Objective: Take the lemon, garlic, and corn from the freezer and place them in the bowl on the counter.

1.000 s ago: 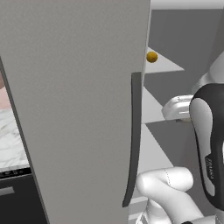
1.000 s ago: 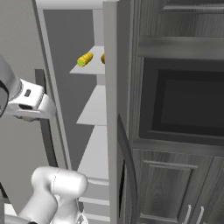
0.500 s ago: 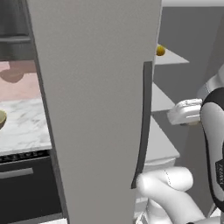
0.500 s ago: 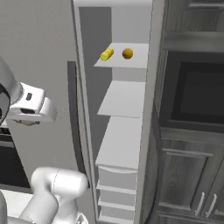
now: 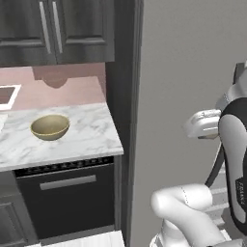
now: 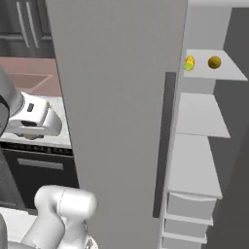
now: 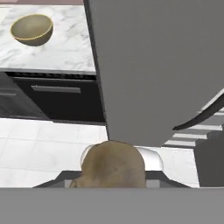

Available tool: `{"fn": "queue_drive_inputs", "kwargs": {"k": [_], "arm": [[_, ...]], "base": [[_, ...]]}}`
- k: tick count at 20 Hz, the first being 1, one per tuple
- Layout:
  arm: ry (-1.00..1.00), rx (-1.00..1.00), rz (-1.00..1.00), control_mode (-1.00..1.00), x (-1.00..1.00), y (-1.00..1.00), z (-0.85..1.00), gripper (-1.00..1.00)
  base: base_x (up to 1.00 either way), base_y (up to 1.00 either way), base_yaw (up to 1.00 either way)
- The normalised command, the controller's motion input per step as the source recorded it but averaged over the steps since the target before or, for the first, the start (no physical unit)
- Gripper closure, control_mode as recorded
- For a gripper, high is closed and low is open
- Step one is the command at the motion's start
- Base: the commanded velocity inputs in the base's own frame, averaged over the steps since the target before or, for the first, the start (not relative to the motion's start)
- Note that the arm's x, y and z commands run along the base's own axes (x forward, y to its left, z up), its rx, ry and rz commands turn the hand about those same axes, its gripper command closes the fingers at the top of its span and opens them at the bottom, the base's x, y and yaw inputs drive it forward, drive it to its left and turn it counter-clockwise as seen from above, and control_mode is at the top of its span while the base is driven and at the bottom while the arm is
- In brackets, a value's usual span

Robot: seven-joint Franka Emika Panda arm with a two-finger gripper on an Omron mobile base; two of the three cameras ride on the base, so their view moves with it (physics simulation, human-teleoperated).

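Observation:
A tan-brown garlic (image 7: 113,162) bulges close to the camera in the hand view, and my gripper (image 7: 112,180) is shut on it. The tan-yellow bowl (image 5: 50,127) (image 7: 31,29) stands on the white marble counter (image 5: 87,140), left of the freezer. The freezer's grey door (image 6: 116,97) is swung open, with its dark handle (image 6: 163,146) on the edge. On an upper shelf inside, the corn (image 6: 189,63) lies beside the lemon (image 6: 214,62). My white hand (image 5: 202,124) hovers in front of the door, right of the counter.
A black appliance front (image 5: 72,193) sits under the counter. Dark cabinets (image 5: 53,29) hang above it. A white sink corner (image 5: 7,94) shows at the far left. Freezer drawers (image 6: 189,214) are below the shelves. Pale floor tiles (image 7: 39,144) lie in front.
The base has turned left, so both base views have shifted: the counter and bowl have come into the left view, and the shelves have slid right. My gripper stays shut.

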Motion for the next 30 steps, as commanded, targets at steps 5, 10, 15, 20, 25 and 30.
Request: {"fn": "queue_drive_inputs", "kwargs": {"k": [5,10,15,20,25,30], "arm": [[0.0,0.0,0.0,1.0,0.0,0.0,0.0,1.0],[0.0,0.0,0.0,1.0,0.0,0.0,0.0,1.0],[0.0,0.0,0.0,1.0,0.0,0.0,0.0,1.0],[0.0,0.0,0.0,1.0,0.0,0.0,0.0,1.0],[0.0,0.0,0.0,1.0,0.0,0.0,0.0,1.0],[0.02,0.0,0.0,-1.0,0.14,0.0,0.0,1.0]], "base": [[0.18,1.0,0.0],[0.45,1.0,0.0],[0.65,0.65,0.0],[0.5,0.3,-0.01],[0.39,0.0,-0.01],[0.36,0.0,0.0]]}}
